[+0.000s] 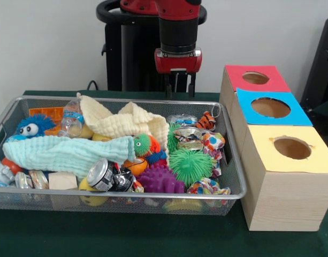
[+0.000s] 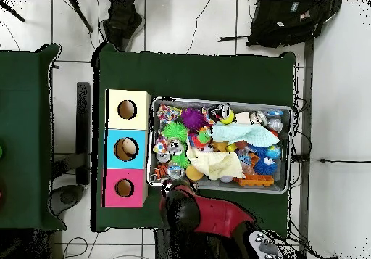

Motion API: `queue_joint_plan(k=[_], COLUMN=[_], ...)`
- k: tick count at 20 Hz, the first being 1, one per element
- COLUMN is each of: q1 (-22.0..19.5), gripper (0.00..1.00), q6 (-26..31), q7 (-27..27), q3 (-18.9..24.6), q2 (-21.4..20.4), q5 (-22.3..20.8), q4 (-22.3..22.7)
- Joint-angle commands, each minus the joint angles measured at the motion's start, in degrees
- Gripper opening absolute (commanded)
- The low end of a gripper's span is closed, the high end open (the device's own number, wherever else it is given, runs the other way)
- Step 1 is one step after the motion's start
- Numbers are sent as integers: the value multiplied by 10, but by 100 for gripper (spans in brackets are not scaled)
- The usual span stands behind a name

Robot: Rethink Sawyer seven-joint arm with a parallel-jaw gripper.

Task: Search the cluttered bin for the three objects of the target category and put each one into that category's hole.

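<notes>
**Operator:** Gripper [image 1: 178, 85] hangs above the far rim of the wire bin [image 1: 234, 195], fingers parted, holding nothing. I haven't committed to a pick yet.

**Spotter:** Which category are you after?

**Operator:** I can't tell from here. Nearest below me are a clear plastic bottle and the orange striped toy; further out, the purple spiky ball [image 1: 159, 180], the crushed can [image 1: 106, 174] and the mint cloth [image 1: 65, 153].

**Spotter:** And the holes?

**Operator:** Three boxes just beside the bin: red box [image 1: 254, 78], blue box [image 1: 270, 107], yellow box [image 1: 291, 148]. Overhead, something pale seems to sit inside the blue hole [image 2: 127, 149].

**Spotter:** How would you go in?

**Operator:** I'd pick something lying exposed on top, come straight down with the fingers wide, and stay clear of the cloths, which could snag and drag neighbours along.
</notes>
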Motion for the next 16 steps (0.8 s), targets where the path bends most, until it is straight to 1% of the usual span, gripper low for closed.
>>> queue_joint_plan(k=[1,9,16], q1=[-5,-8,-17], gripper=[100,100,100], q6=[36,20,25], q7=[52,57,52], q3=[42,45,53], q2=[7,13,22], q5=[-13,-14,-12], q4=[-43,-40,-51])
